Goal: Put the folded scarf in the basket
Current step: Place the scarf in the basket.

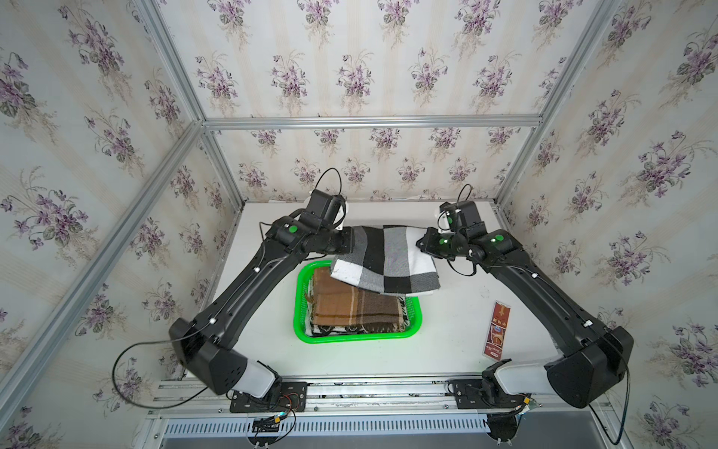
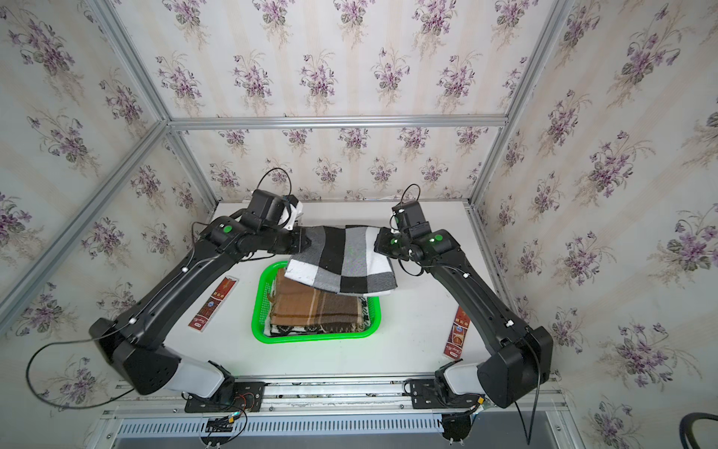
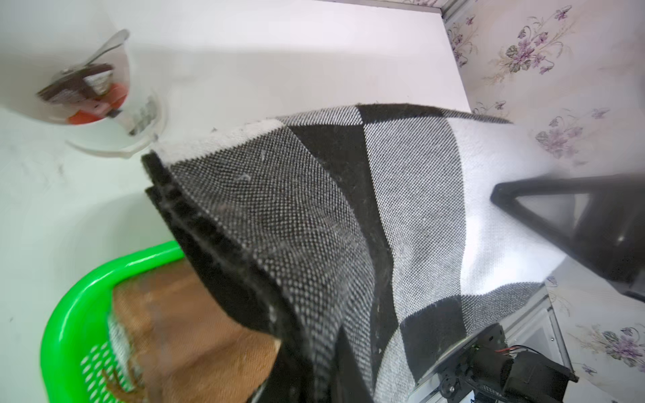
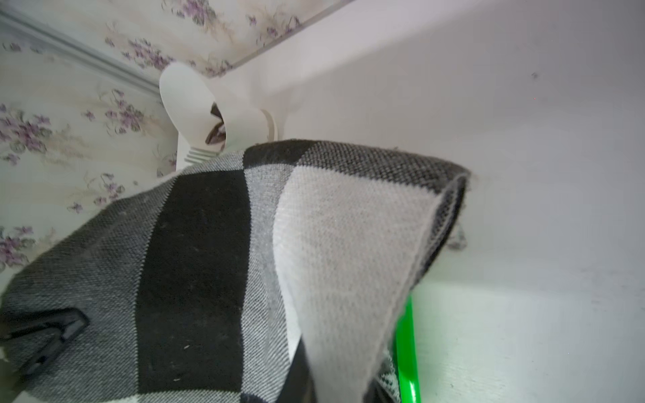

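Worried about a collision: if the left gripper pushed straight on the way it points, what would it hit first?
Besides the checked scarf that it grips, the left gripper points down and to the right, towards the basket or table, likely the first hard contact; depth is uncertain.

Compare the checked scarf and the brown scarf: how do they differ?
Colour: the checked scarf is black, grey and white; the brown scarf is tan plaid.
Place: the checked scarf hangs over the far end of the basket, gripped at its ends by the left gripper and right gripper; the brown scarf lies in the basket.
Pose: the checked scarf slopes and sags; the brown scarf lies flat.
Both are folded.
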Robot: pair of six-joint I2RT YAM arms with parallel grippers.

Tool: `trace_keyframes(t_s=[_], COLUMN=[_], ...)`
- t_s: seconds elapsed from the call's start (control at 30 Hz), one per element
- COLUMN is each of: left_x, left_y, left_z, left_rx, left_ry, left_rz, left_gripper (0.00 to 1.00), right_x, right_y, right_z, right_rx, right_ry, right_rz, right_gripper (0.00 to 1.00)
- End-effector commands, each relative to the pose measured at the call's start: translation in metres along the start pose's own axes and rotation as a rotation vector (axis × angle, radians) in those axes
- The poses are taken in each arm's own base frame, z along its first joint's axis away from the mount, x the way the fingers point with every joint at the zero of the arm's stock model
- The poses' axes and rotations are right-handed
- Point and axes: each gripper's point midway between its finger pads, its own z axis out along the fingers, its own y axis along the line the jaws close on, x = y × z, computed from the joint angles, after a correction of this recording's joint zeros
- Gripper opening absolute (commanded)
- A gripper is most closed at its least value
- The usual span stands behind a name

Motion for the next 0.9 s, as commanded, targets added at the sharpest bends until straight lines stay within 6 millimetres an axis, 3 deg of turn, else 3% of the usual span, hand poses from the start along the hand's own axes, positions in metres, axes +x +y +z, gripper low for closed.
trace_keyframes(t_s=[0.0,0.13,0.3,0.53,0.87], left_x=[0.02,0.051,0.069,0.08,0.097], left_y=[0.026,0.056,0.075,0.09,0.101], left_z=[-0.015,-0.009,0.0,-0.008,0.025], left_rx=[-0.088,-0.179,-0.234,-0.291,-0.285], left_ry=[-0.025,0.012,0.026,0.026,0.082], left_rz=[-0.034,-0.054,-0.089,-0.09,-0.099], left_gripper=[0.0,0.0,0.0,0.0,0.0], right_x=[0.02,0.044,0.061,0.073,0.08], right_y=[0.02,0.03,0.03,0.023,-0.006], right_z=[0.011,0.028,0.048,0.064,0.081], right_rx=[-0.022,-0.024,-0.003,0.033,0.147], right_ry=[0.013,0.052,0.091,0.114,0.105], right_rz=[-0.01,-0.028,-0.036,-0.045,-0.049], right_gripper=[0.0,0.0,0.0,0.0,0.0])
